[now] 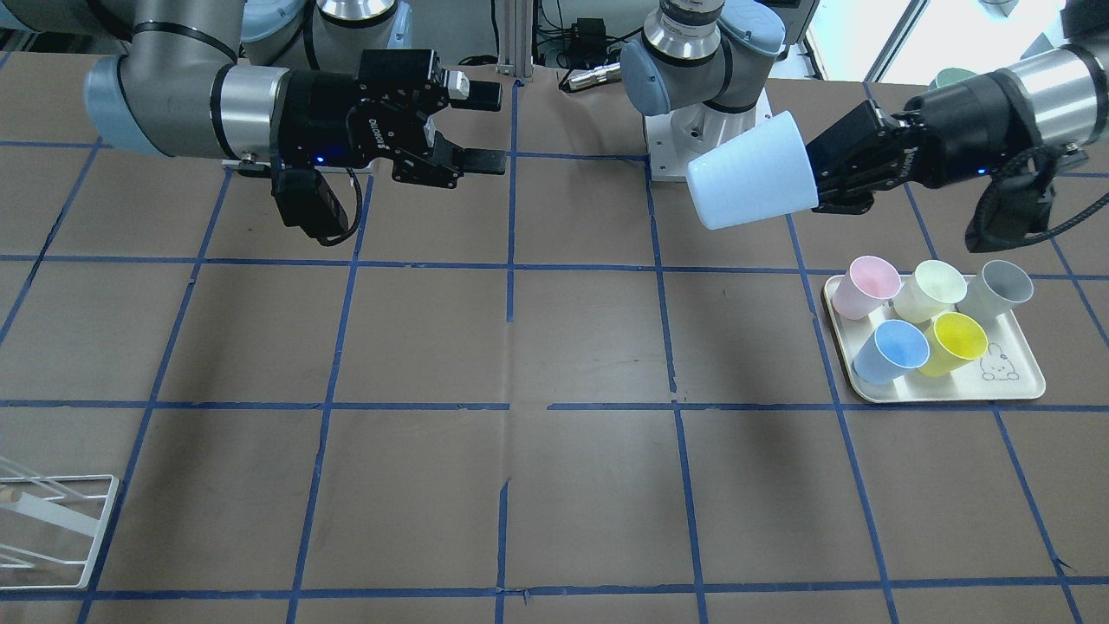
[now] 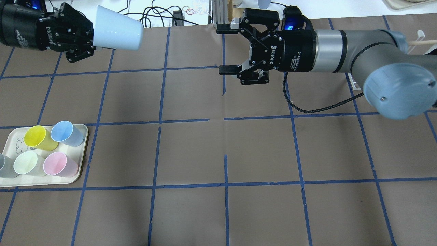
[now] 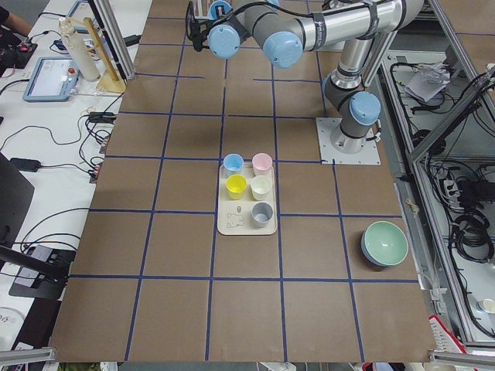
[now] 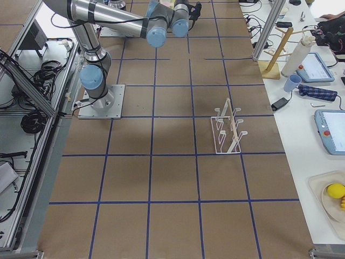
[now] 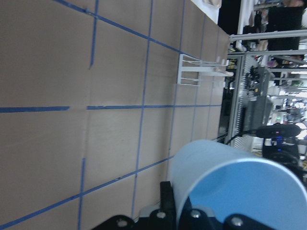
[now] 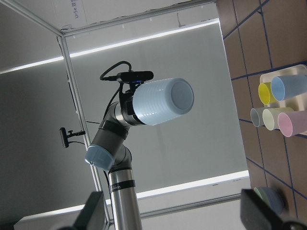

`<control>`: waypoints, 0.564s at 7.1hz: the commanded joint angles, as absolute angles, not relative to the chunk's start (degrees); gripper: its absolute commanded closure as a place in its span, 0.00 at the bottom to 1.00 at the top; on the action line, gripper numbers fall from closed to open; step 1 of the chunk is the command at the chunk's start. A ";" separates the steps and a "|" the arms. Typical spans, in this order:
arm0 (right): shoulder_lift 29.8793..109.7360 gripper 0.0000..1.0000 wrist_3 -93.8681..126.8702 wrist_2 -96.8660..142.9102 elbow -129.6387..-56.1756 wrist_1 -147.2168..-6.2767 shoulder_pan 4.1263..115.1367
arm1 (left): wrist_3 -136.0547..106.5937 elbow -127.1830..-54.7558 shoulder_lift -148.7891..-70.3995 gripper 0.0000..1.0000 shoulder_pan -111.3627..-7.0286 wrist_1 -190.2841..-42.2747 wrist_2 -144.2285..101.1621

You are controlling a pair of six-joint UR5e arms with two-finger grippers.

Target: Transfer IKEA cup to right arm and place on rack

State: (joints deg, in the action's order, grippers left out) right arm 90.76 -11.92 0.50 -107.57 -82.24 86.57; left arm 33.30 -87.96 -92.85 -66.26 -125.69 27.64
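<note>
Left gripper (image 2: pixel 89 34) has the IKEA cup (image 2: pixel 117 28), pinched at the rim end and held up in the air over the left part of the table. The cup is on its side, mouth at the gripper and closed base pointing across toward the right gripper (image 2: pixel 226 49). That one hangs at about the same height facing it, fingers spread wide with nothing between them, and there's a clear gap between it and the cup, so no contact. From the right wrist cam you look almost straight at the cup's base, with the left arm behind it. One left finger sits inside the rim and the other is outside. The rack (image 4: pixel 229 129) stands on the table far out on the right side, well apart from both grippers, white wire with wooden pegs and nothing hanging on it. On the left side there's a cream tray (image 2: pixel 82 164) with five cups standing upright on it: a yellow cup (image 2: pixel 37 136) and a deeper blue cup (image 2: pixel 65 132) in the far row, then a grey cup (image 2: pixel 5 166), a pale green cup (image 2: pixel 26 163) and a pink cup (image 2: pixel 56 164) in the near row. The left side cam also shows a green bowl (image 3: pixel 384 243) on the table at the left end, near the robot's edge.
</note>
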 commanded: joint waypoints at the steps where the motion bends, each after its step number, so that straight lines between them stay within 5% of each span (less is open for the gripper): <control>1: 90.53 0.00 -11.43 5.05 -107.31 -82.09 86.57 | 32.43 -92.97 -92.19 1.00 -69.76 -125.68 20.32; 4: 90.18 0.00 -10.20 6.41 -107.31 -82.44 87.45 | 30.76 -93.52 -93.08 1.00 -76.80 -125.07 15.22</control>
